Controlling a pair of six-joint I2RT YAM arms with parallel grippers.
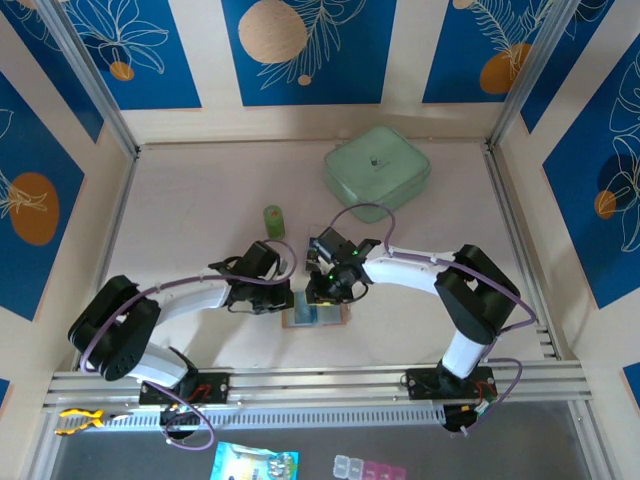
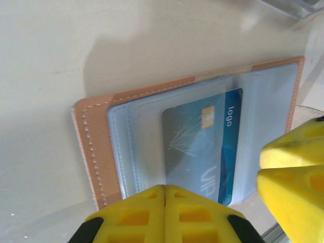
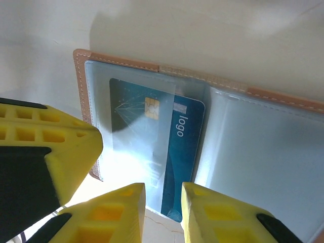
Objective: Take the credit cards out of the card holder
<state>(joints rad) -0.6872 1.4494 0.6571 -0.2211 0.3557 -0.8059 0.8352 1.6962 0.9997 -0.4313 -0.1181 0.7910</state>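
Note:
The card holder lies open on the table, tan at its rim with grey-blue clear sleeves inside. One blue credit card with a chip and the word "logo" sits partly in the left sleeve, its right strip out past the sleeve's edge. My left gripper is shut, its tips together over the holder's near edge beside the card. My right gripper is open, its yellow fingers a small gap apart over the card's near end. The two grippers stand close together above the holder.
A pale green lidded box stands at the back right and a small green cylinder just behind the grippers. The metal rail with both arm bases runs along the near edge.

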